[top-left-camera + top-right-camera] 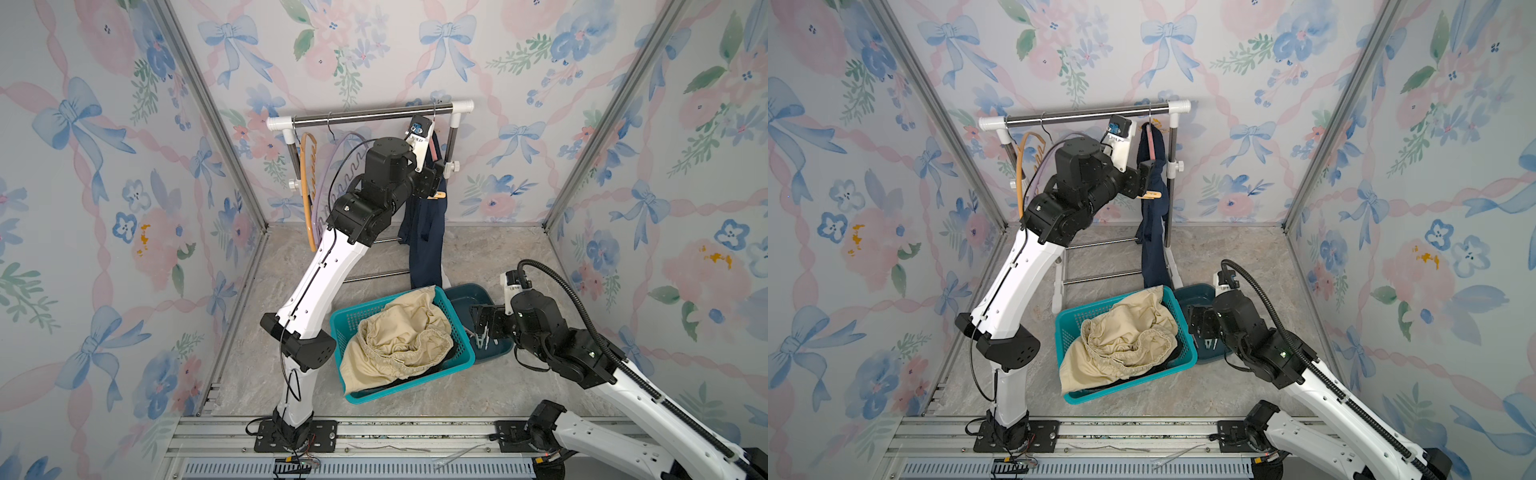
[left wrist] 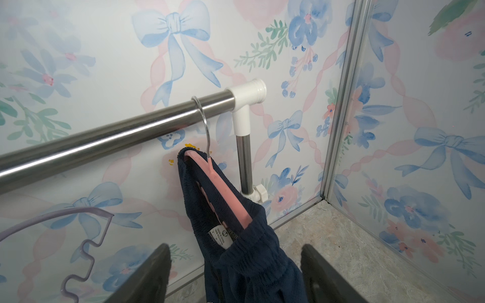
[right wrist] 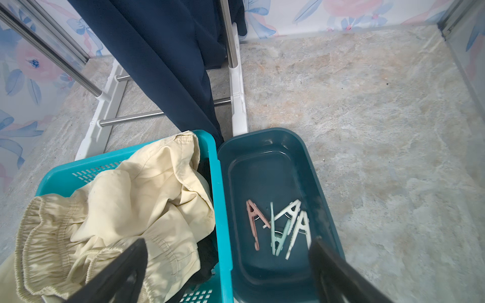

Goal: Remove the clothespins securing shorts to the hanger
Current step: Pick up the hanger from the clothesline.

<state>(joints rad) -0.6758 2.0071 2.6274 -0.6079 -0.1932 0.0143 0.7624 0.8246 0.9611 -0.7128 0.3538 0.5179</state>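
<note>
Right now I am looking at the left gripper (image 2: 234, 249) up at the steel rail (image 2: 105, 141), its fingers spread wide with the bunched waistband of the navy shorts (image 1: 424, 249) lying between them and nothing pinched. Those shorts are hanging from a pink hanger (image 2: 223, 191) that is hooking over the rail near its white end fitting. In both top views a light orange clothespin (image 1: 1151, 194) is sticking out from the navy fabric just beside the left gripper's tips, but I cannot tell whether the fingers are touching it. An orange hanger (image 1: 306, 183) and a lilac hanger (image 2: 86, 249) are hanging bare further along the rail. The right gripper (image 3: 230, 240) is hovering low over the bins, its fingers also standing far apart and gripping nothing. Under it, four loose clothespins are lying in the dark teal tray (image 3: 262, 133): a pinkish one (image 3: 253, 223), a mint green one (image 3: 278, 236) and two white ones (image 3: 299, 230), overlapping each other. The tray is sitting against the turquoise basket (image 3: 220, 210), where the cream shorts (image 3: 131, 189) are lying crumpled on top, spilling over the rim, with black fabric (image 3: 207, 259) showing underneath.
</note>
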